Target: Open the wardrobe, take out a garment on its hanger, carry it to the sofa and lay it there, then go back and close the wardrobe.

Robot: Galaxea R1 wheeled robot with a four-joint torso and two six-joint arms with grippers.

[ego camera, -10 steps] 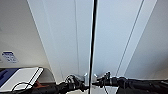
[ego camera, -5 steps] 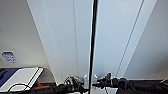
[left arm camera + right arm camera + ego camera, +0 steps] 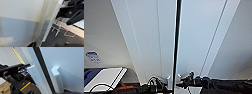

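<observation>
The wardrobe stands right in front of me, its two white doors split by a narrow dark gap. Two small white handles sit low in the head view, the left handle and the right handle. My left gripper is just left of the left handle and my right gripper is just right of the right handle. In the right wrist view both handles show large, the nearer handle and the farther handle, with my arm beside the nearer one.
A pale wall with a small blue label lies left of the wardrobe, above a white and blue flat object. The left wrist view shows an upright white part of the wardrobe close up, dark floor and a white wire rack.
</observation>
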